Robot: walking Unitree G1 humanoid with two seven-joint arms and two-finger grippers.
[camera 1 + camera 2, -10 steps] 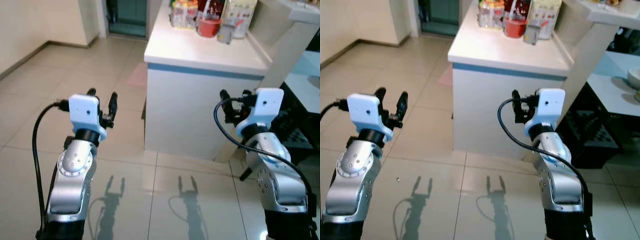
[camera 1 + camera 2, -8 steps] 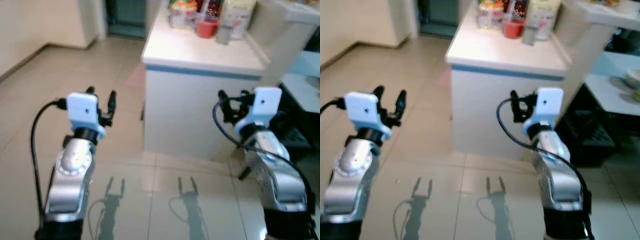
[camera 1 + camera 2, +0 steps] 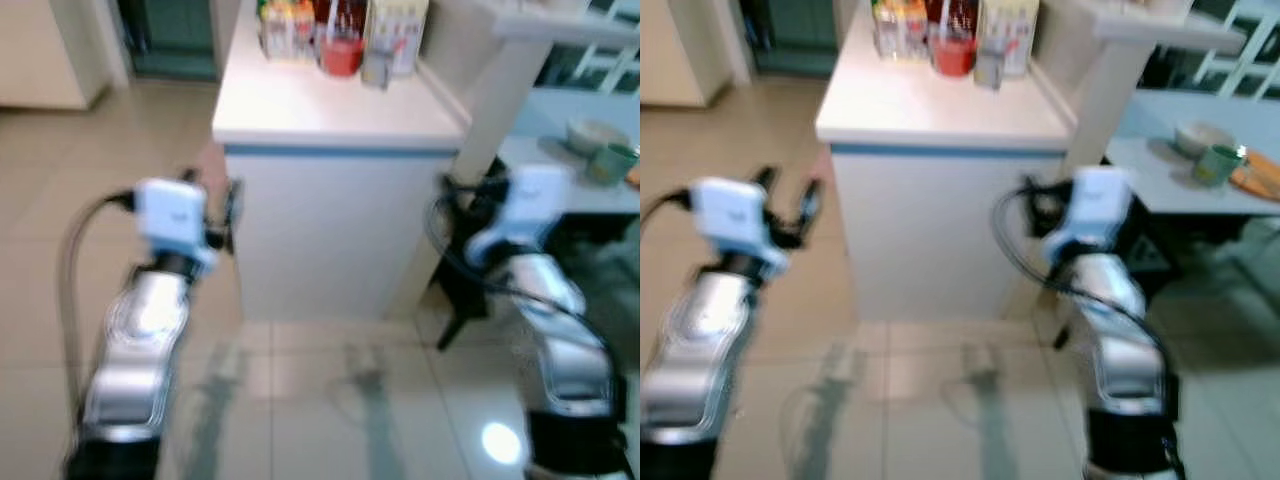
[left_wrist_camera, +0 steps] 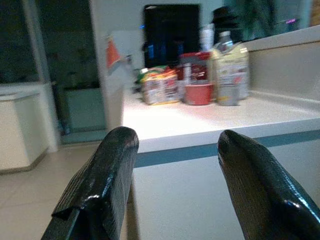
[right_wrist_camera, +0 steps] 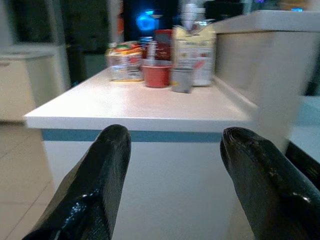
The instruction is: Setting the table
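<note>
Both arms are raised in front of the robot over bare tiled floor [image 3: 330,400]. The left gripper [image 3: 212,205] has its fingers spread apart with nothing between them, as the left wrist view [image 4: 172,165] shows. The right gripper [image 5: 172,170] is likewise spread wide and empty.

Ahead of both grippers stands a white counter [image 3: 330,105] with a blue band under its top edge. Its near edge runs level across both wrist views, just above the fingertips. The left gripper sits near the counter's left front corner, with open floor to its outer side. The right gripper [image 3: 465,190] is near the right front corner, beside a slanted white post [image 3: 470,130] that narrows the room on that side.

At the far end of the countertop, well beyond both grippers, stand a red cup [image 5: 156,75], a grey cup [image 5: 181,80], a carton [image 5: 194,52] and packaged goods [image 5: 125,62].

To the outer side of the right gripper is a pale table [image 3: 1180,180] carrying a bowl [image 3: 1196,135], a green mug [image 3: 1214,165] and something orange [image 3: 1260,172] at its edge. Dark chair shapes sit below it, too blurred to make out.

Against half a second ago, the whole scene has shifted left and blurred: the camera has turned right, bringing the table and its dishes into sight. The grippers keep the same raised, spread pose.
</note>
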